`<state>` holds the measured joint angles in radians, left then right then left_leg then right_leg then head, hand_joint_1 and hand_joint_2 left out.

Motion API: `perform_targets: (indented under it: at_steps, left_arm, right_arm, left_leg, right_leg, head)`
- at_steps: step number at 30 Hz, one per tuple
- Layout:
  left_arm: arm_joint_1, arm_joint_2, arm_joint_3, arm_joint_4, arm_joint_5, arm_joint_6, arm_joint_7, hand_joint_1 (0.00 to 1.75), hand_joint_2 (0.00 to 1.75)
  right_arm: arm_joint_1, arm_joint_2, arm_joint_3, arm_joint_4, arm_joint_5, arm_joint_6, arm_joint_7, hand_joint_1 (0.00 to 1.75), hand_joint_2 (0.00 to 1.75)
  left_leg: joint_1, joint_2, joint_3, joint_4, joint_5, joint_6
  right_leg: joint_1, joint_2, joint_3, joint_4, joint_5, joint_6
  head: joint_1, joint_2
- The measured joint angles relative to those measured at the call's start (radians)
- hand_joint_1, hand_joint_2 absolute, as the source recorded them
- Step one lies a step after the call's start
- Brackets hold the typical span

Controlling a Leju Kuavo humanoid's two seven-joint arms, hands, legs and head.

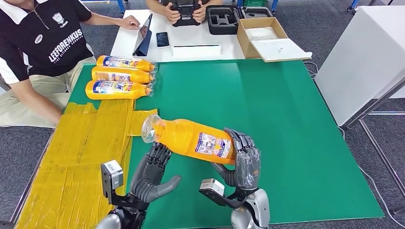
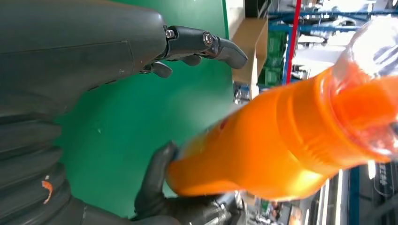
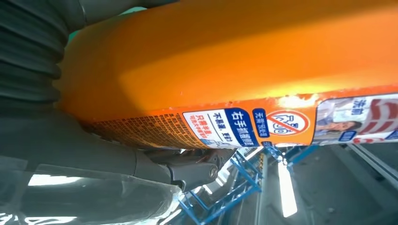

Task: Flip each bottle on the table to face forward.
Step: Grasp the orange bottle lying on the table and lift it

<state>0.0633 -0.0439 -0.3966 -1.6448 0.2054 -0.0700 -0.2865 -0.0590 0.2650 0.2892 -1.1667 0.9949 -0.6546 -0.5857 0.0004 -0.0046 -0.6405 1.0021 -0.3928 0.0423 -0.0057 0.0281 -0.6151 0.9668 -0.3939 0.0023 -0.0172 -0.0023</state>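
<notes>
A broad green mat [image 1: 267,105] covers the work table, with a patch of crinkled yellow tape sheeting [image 1: 81,152] laid over its left side. Beyond it a white table [image 1: 191,45] carries an open brown cardboard box [image 1: 267,38], a black foam-lined case [image 1: 222,20], a dark tablet [image 1: 144,36] and a black phone [image 1: 162,39]. A person in a black polo shirt [image 1: 43,38] sits at the left of the mat; a second person's hands [image 1: 185,10] hold a black controller at the far edge.

Three orange plastic bottles with printed labels [image 1: 122,76] lie side by side on the mat's far left corner, clear necks pointing right.

A fourth orange bottle [image 1: 193,139] is off the mat, lying nearly level with its clear neck to the left and its base to the right. The robot's right hand [image 1: 243,160] grips it at the base end, fingers wrapped over the labelled part. The left hand [image 1: 153,174] sits just under the bottle's neck end, fingers spread and extended, holding nothing; whether its fingertips touch the bottle cannot be told.
</notes>
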Motion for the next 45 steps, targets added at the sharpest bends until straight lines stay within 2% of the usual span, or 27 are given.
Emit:
perform_targets:
  at_steps: [4,8,13,29,36,45]
  left_arm:
    - [-0.029,-0.015,-0.02,0.029,0.013,-0.012,0.003,0.0,1.75]
    - [-0.054,-0.032,-0.026,0.055,0.023,-0.012,0.005,0.0,1.75]
    - [-0.071,-0.043,-0.023,0.075,0.032,-0.004,0.008,0.0,1.75]
    - [-0.071,-0.058,0.008,0.09,0.06,-0.002,0.01,0.0,1.75]
    - [-0.072,-0.071,0.026,0.099,0.073,-0.007,0.012,0.0,1.75]
    - [-0.073,-0.081,0.039,0.105,0.075,-0.013,0.011,0.0,1.75]
  right_arm:
    - [-0.007,0.009,0.03,0.037,0.0,0.0,0.042,1.75,1.75]
    - [-0.035,-0.001,0.127,0.097,-0.025,0.0,0.105,1.75,1.75]
    - [-0.072,-0.016,0.216,0.166,-0.05,0.0,0.134,1.75,1.75]
    - [-0.123,-0.024,0.296,0.243,-0.099,0.0,0.181,1.75,1.75]
    - [-0.128,-0.036,0.347,0.257,-0.18,0.021,0.172,1.75,1.75]
    - [-0.133,-0.049,0.377,0.257,-0.197,0.031,0.169,1.75,1.75]
  left_leg:
    - [0.0,0.0,0.0,0.0,0.0,0.0]
    - [0.0,0.0,0.0,0.0,0.0,0.0]
    - [0.0,0.0,0.0,0.0,0.0,0.0]
    - [0.0,0.0,0.0,0.0,0.0,-0.001]
    - [0.0,0.0,0.0,0.0,0.0,-0.001]
    - [0.0,0.0,0.0,0.0,0.0,-0.001]
  right_leg:
    - [0.0,0.0,0.0,0.0,0.0,0.0]
    - [0.0,0.0,-0.001,0.0,0.0,0.0]
    - [0.0,0.0,-0.001,0.0,0.0,0.0]
    - [0.0,0.0,-0.001,0.0,0.0,0.0]
    - [0.0,0.0,-0.001,0.0,0.0,0.0]
    - [0.0,0.0,-0.001,0.0,0.0,0.0]
  head:
    - [0.0,0.0]
    - [0.0,0.0]
    - [0.0,0.0]
    - [0.0,0.0]
    - [0.0,0.0]
    - [0.0,0.0]
